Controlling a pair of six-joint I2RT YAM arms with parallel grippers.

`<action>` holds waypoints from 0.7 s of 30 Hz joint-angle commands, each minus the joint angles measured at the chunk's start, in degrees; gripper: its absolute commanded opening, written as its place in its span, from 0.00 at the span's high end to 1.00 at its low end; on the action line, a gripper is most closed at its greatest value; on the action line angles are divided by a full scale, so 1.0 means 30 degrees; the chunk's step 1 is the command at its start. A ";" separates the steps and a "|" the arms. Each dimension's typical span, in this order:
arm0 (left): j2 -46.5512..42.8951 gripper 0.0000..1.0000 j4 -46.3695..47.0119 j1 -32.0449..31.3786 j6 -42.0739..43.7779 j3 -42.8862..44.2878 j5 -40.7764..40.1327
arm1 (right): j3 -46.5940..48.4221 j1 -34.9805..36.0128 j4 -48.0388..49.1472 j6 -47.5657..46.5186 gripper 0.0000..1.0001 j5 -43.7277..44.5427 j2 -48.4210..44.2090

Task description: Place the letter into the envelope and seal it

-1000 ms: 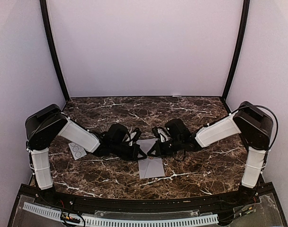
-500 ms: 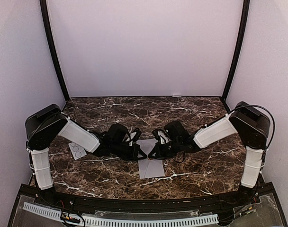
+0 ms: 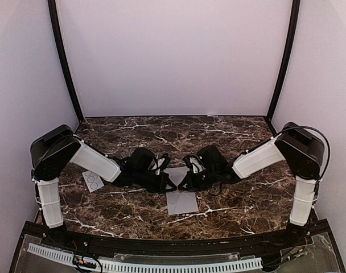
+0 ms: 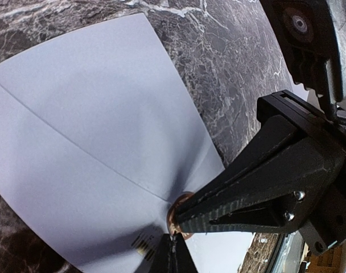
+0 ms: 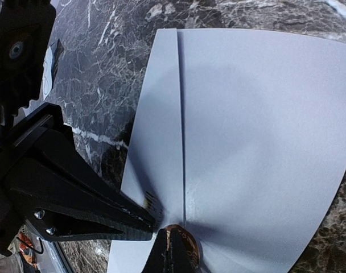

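The grey-lavender envelope (image 3: 182, 201) lies flat at the table's middle front, its flap (image 3: 176, 173) folded onto it. It fills the left wrist view (image 4: 87, 131) and the right wrist view (image 5: 258, 131). A round copper seal sticker (image 4: 174, 212) sits at the flap's tip, also seen in the right wrist view (image 5: 189, 245). My left gripper (image 3: 171, 185) and right gripper (image 3: 181, 185) are both shut, tips meeting on the sticker over the envelope. My left gripper (image 4: 173, 253) touches its edge; my right gripper (image 5: 173, 250) rests on it. The letter is not visible.
A small white sticker sheet with circles (image 3: 93, 181) lies beside the left arm on the dark marble table (image 3: 230, 210). Purple walls and black corner posts close in the back and sides.
The right arm has shifted slightly left, bringing its gripper tip against the left gripper's tip over the envelope. The left arm and envelope have barely moved.
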 commanded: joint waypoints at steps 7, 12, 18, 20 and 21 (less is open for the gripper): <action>-0.0692 1.00 0.0021 -0.0100 -0.0423 0.0433 0.0355 | -0.1163 -0.0158 -0.0198 0.0646 1.00 0.0924 -0.0422; -0.0698 1.00 0.0645 -0.0177 -0.0691 0.0674 0.0676 | -0.1162 -0.0140 -0.0095 0.0691 1.00 0.0807 -0.0371; -0.0430 1.00 0.0748 -0.0335 -0.0707 0.0576 0.0783 | -0.1122 -0.0131 -0.0043 0.0688 1.00 0.0808 -0.0336; -0.0278 1.00 0.0809 -0.0424 -0.0727 0.0536 0.0823 | -0.1082 -0.0136 -0.0038 0.0697 1.00 0.0808 -0.0330; -0.0192 1.00 0.0804 -0.0460 -0.0762 0.0536 0.0837 | -0.1076 -0.0134 -0.0038 0.0687 1.00 0.0808 -0.0316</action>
